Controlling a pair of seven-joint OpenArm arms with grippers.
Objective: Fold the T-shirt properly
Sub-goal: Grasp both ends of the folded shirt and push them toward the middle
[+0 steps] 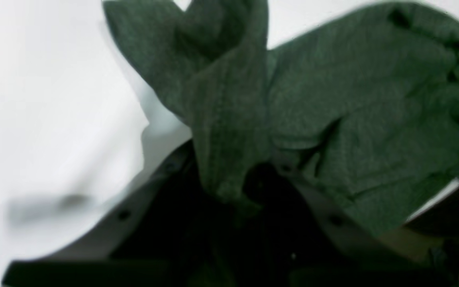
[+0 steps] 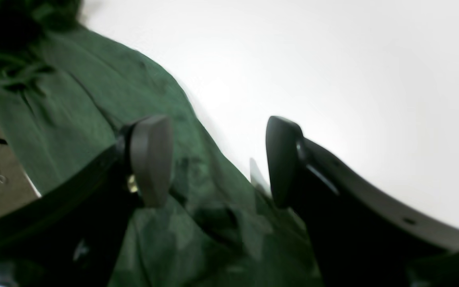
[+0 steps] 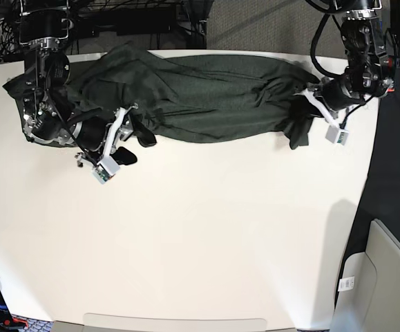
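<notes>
One end effector, my left (image 1: 229,187), grips bunched T-shirt (image 1: 225,99) fabric, fingertips obscured in shadow; my right (image 2: 217,163) stands open above the bench (image 3: 186,235)

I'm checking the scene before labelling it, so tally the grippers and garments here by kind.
Grippers: 2 (the black left gripper, its jaws closed on cloth, and the black right gripper, its jaws apart)
Garments: 1 (the dark green knit T-shirt)
Total: 3
</notes>
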